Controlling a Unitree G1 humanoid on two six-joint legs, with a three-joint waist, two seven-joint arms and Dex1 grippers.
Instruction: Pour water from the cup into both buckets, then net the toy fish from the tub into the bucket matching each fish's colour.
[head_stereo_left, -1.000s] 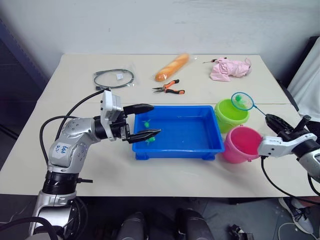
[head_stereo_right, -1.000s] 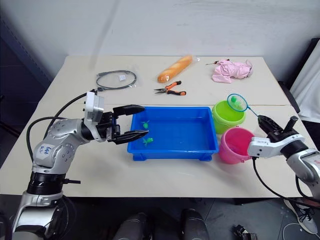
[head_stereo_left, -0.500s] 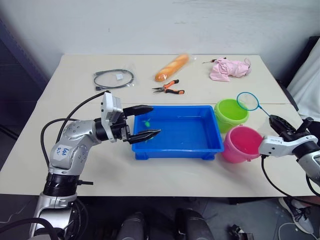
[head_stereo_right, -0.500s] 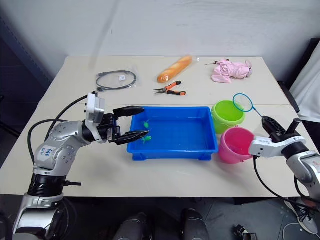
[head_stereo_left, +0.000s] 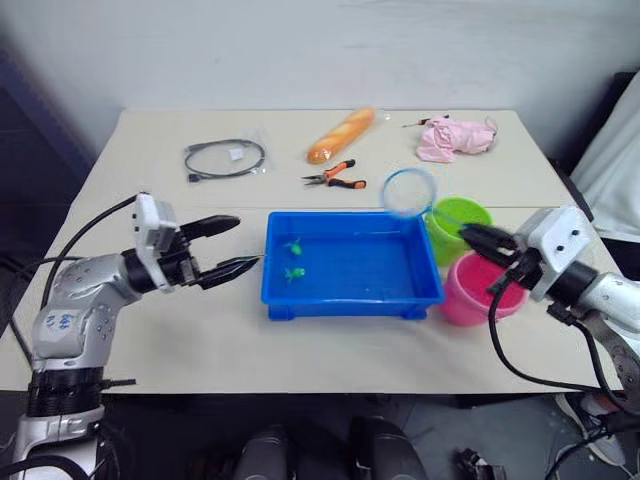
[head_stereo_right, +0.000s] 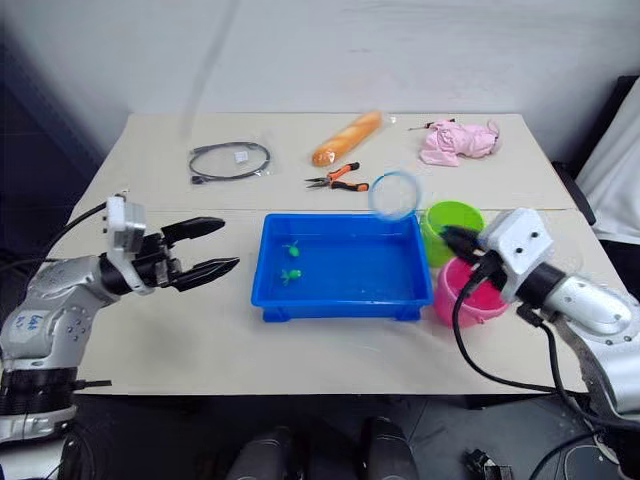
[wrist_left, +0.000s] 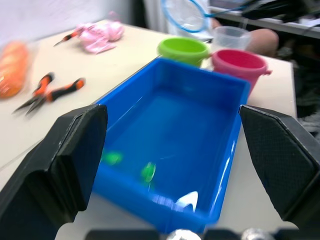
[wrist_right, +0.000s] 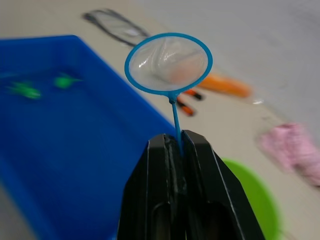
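Our right gripper is clenched on the thin handle of the net, hoop empty and hanging over the far right corner of the tub. Gripped at the handle's tail end so the hoop gets max reach into the tub w/o the wrist crossing the rim.

Left gripper fingers spread, holding nothing, moving just beside the tub's left wall, apart from it. Prob there to brace the tub if needed, but that's our guess.

Two green fish left in the tub, both near the left end, close together. No pink ones visible. Green bucket and pink bucket sit just beside the tub's right wall, pink nearer us. Clear cup is beyond the buckets in the left wrist view.

Room: tub interior open across the middle, clear sweep right→left to the fish. Watch the far rim on descent, and our left fingertips near the fish end. Pliers, bread, cable, pink cloth are well back, no conflict.
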